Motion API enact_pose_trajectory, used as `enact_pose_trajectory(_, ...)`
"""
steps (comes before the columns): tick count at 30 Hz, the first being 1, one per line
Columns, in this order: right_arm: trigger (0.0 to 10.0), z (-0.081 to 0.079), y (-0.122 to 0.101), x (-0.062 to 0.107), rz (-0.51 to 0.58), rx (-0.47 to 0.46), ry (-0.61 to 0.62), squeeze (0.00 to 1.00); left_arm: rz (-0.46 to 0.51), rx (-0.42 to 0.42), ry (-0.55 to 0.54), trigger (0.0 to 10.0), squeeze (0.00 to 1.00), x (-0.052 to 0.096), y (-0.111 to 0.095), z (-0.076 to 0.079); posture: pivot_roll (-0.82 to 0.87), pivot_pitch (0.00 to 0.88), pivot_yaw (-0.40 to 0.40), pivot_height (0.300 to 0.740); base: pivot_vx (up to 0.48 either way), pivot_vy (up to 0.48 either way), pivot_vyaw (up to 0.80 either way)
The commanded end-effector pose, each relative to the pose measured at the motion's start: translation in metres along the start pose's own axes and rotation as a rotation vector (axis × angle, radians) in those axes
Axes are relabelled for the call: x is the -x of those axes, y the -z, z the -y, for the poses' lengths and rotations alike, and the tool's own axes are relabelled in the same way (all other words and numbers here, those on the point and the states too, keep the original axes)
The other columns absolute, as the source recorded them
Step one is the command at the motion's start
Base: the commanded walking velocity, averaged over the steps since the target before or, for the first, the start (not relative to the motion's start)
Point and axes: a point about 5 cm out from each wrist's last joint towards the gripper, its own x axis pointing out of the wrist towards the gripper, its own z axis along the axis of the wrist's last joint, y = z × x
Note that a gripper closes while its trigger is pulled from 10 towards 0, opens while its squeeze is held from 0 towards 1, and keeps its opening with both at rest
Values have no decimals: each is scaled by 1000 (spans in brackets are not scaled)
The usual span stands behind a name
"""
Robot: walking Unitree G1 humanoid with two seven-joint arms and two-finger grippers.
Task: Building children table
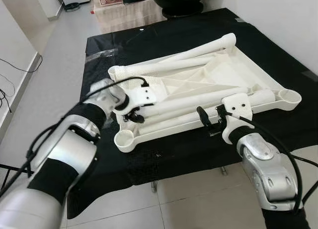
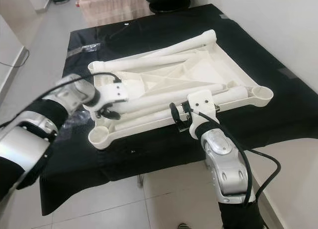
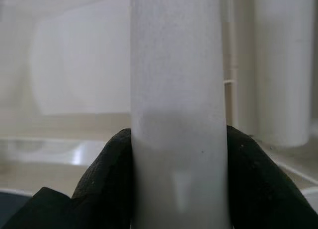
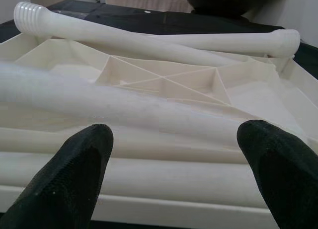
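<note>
Setting: a tabletop (image 1: 278, 55) draped in black cloth carried the parts; pale floor tiles (image 1: 198, 199) lay below its near edge.
Table panel: a white plastic children's table top (image 1: 258, 80) lay upside down on the cloth, its ribbed underside up like a shallow tray, with a round socket at each visible corner.
Contents of the panel: four white plastic legs rested inside it, all tubes.
Far pair: two legs (image 1: 198, 52) lay crossed toward the far side, one ending in a ribbed, threaded tip.
Near pair: two legs (image 1: 184, 107) lay side by side along the near rim.
Left claw: the left claw (image 1: 133, 115) sat at the near left of the panel, its two black fingers (image 3: 114, 184) closed around one leg (image 3: 179, 114), which ran straight between them in the left wrist view.
Right claw: the right claw (image 1: 209, 120) hovered at the near rim toward the right, its fingers (image 4: 79, 174) spread wide and gripping nothing, with a leg (image 4: 124, 107) lying across just beyond them.
Background: a dark bowl-shaped object (image 1: 179, 3) stood past the far end of the tabletop.
</note>
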Motion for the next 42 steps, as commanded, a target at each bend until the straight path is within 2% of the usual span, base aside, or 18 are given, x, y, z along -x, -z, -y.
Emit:
enact_pose_trajectory(1, 10000, -3, 1, -1, -3, -8, -8, 0, 7, 16, -20, 0, 0, 9, 3, -7, -141, 111, 105, 740, 0, 0, 0)
enact_pose_trajectory(2, 10000, -3, 1, -3, 0, -6, -9, 0, 55, 33, -75, 0, 0, 23, -3, -21, -139, 99, 103, 740, 0, 0, 0)
enact_pose_trajectory(9, 10000, -4, 1, -4, 3, 0, -11, 0, 147, 54, -131, 0, 0, 34, -13, -32, -134, 85, 102, 740, 0, 0, 0)
enact_pose_trajectory(12, 10000, -4, 1, -4, 9, -6, -8, 0, 273, 99, -201, 0, 0, 40, -25, -39, -138, 74, 105, 740, 0, 0, 0)
enact_pose_trajectory(14, 10000, -3, 0, -4, 30, -86, -1, 0, 467, 186, -256, 0, 0, 48, -37, -44, -137, 71, 104, 740, 0, 0, 0)
enact_pose_trajectory(15, 10000, -3, 0, -4, 30, -86, -1, 0, 467, 186, -256, 0, 0, 48, -37, -44, -137, 71, 104, 740, 0, 0, 0)
enact_pose_trajectory(16, 10000, -1, -5, -4, 64, -214, -2, 0, 612, 279, -290, 0, 0, 52, -42, -47, -135, 67, 102, 740, 0, 0, 0)
enact_pose_trajectory(17, 10000, -1, -5, -4, 64, -214, -2, 0, 612, 279, -290, 0, 0, 52, -42, -47, -135, 67, 102, 740, 0, 0, 0)
enact_pose_trajectory(19, 10000, 2, -18, -2, 174, -516, -54, 0, 914, 384, -289, 0, 0, 59, -47, -42, -131, 63, 94, 740, 0, 0, 0)
enact_pose_trajectory(20, 10000, 2, -18, -2, 174, -516, -54, 0, 914, 384, -289, 0, 0, 59, -47, -42, -131, 63, 94, 740, 0, 0, 0)
enact_pose_trajectory(21, 10000, 4, -26, 1, 240, -664, -116, 0, 1055, 442, -253, 3216, 0, 62, -47, -36, -130, 65, 91, 740, 0, 0, 0)
enact_pose_trajectory(22, 10000, 4, -26, 1, 240, -664, -116, 0, 1055, 442, -253, 3216, 0, 62, -47, -36, -130, 65, 91, 740, 0, 0, 0)
enact_pose_trajectory(23, 10000, 6, -36, 5, 317, -767, -211, 0, 1167, 477, -168, 10000, 0, 62, -44, -23, -128, 63, 81, 740, 0, 0, 0)
enact_pose_trajectory(24, 10000, 6, -48, 11, 396, -795, -330, 0, 1257, 481, -75, 10000, 0, 62, -40, -7, -126, 60, 73, 740, 0, 0, 0)
enact_pose_trajectory(25, 10000, 7, -61, 20, 470, -776, -466, 0, 1323, 486, 11, 10000, 0, 61, -34, 10, -124, 57, 67, 740, 0, 0, 0)
enact_pose_trajectory(29, 10000, 10, -78, 35, 546, -676, -704, 0, 1379, 491, 166, 10000, 0, 63, -23, 40, -118, 51, 53, 740, 0, 0, 0)
enact_pose_trajectory(34, 10000, 15, -90, 41, 549, -597, -874, 0, 1357, 433, 362, 10000, 0, 71, -13, 71, -110, 41, 40, 740, 0, 0, 0)
enact_pose_trajectory(42, 10000, 2, -104, 45, 432, -411, -1096, 0, 1317, 396, 501, 10000, 0, 81, -6, 100, -110, 33, 23, 740, 0, 0, 0)
